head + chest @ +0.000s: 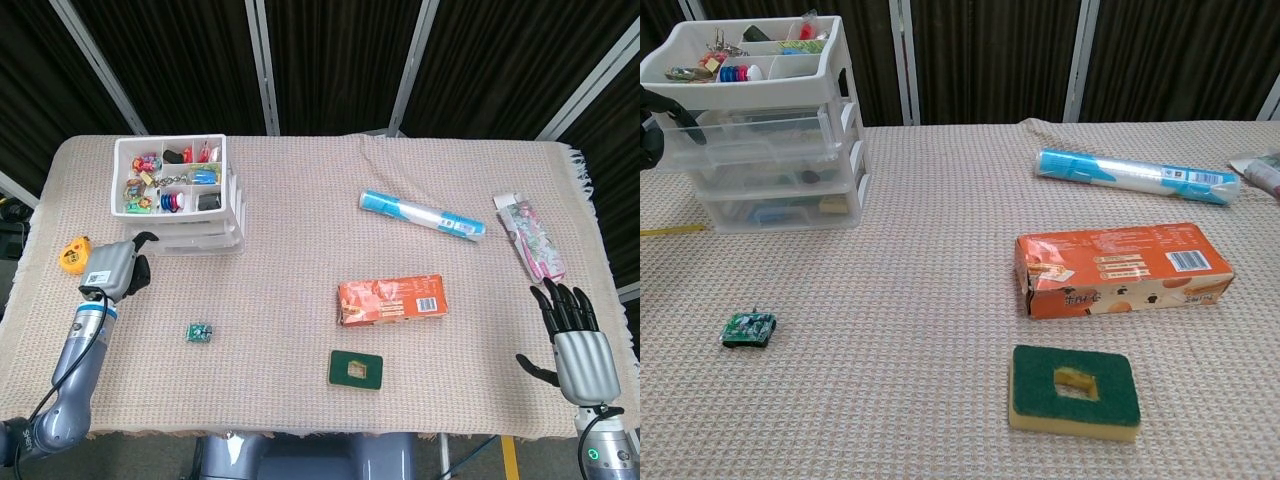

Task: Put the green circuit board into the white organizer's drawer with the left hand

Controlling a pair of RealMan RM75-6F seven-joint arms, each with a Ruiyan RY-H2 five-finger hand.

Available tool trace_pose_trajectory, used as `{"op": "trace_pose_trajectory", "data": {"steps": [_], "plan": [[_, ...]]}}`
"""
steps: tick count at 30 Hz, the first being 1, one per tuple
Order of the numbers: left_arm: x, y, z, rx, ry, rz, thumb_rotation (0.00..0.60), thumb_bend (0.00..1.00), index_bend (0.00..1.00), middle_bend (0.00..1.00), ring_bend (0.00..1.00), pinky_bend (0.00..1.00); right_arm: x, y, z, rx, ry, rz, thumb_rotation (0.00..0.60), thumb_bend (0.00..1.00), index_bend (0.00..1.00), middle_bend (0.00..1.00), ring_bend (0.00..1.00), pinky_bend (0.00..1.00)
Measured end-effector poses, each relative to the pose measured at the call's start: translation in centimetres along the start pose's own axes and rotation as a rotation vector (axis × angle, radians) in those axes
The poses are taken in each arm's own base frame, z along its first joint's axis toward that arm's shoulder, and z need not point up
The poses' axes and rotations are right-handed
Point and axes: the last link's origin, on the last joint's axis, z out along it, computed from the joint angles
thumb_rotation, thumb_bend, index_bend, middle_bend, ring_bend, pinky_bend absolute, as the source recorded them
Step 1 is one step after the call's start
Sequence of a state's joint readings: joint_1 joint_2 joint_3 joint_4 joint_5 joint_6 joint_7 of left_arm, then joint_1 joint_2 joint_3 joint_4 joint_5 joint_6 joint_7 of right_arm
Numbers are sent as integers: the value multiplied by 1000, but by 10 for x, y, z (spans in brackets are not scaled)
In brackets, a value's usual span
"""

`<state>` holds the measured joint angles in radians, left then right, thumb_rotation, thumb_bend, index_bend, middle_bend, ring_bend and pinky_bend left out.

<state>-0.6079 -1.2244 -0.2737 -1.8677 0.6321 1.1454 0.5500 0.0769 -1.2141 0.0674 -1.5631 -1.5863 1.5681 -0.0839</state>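
My left hand (113, 268) hangs just off the front left corner of the white organizer (180, 195), with its back turned up toward the head camera. It holds nothing. Its fingers point toward the drawers, but I cannot tell from either view how far apart they are; the chest view catches only dark fingertips (662, 104) at the left edge, against the top clear drawer (750, 133). Whether they touch it, I cannot tell.

The green circuit board (201, 332) lies flat on the table (300, 220), apart from my left hand, nearer the front edge and a little to the right of it. In the chest view the board (748, 328) sits well in front of the organizer, with bare cloth between them. The top clear drawer is pulled partly out.

My right hand (575, 335) is at the far right front corner of the table, fingers spread and pointing away from me, empty.

Also on the table: a yellow tape measure (74, 254) beside my left hand, an orange box (392, 299), a green sponge (356, 369) in front of it, a blue and white tube (420, 214), and a patterned packet (530, 234) at the right edge.
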Motion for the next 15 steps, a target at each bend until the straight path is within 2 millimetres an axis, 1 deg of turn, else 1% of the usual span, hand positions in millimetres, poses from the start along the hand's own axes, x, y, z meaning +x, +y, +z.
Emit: {"op": "trace_pose_trajectory", "data": {"steps": [5,15], "plan": [[0,3,-3,-5,-10,-13,600,832,411,935,898,680,0,0,0,1,0,0,600,0,73,0,0,0],[5,0,-16,-26,-14,-29,600,832,426,935,898,680,0,-1,0,3,1,-1,600,0,73,0,0,0]]}}
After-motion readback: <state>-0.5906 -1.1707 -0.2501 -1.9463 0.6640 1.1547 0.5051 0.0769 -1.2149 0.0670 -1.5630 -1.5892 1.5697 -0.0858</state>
